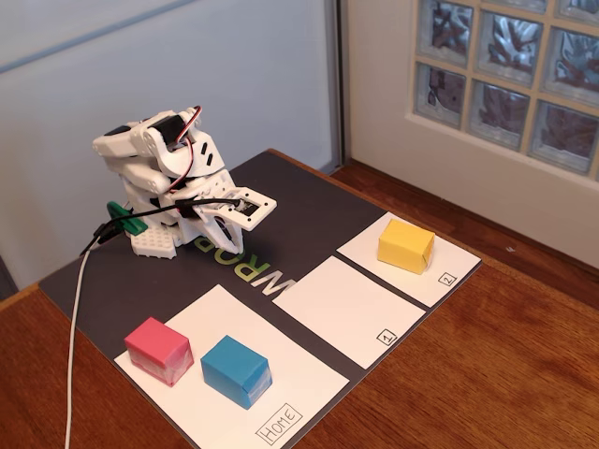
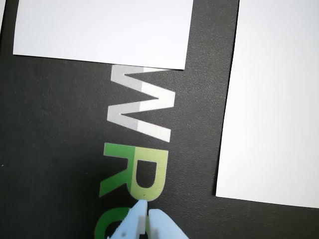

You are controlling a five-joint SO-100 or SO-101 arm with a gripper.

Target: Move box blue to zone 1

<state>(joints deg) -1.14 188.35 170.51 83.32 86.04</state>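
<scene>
While the box blue (image 1: 236,370) sits on the Home patch (image 1: 281,423) beside the pink box (image 1: 158,350), zone 1 (image 1: 349,310) lies bare, so nothing is done yet. The gripper (image 2: 147,213), fingers closed on nothing, hangs folded over the mat's lettering, well away.

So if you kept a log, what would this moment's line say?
arm: folded at base | gripper: shut, empty | blue box: on Home patch beside pink box | zone 1: bare | yellow box: on zone 2
</scene>
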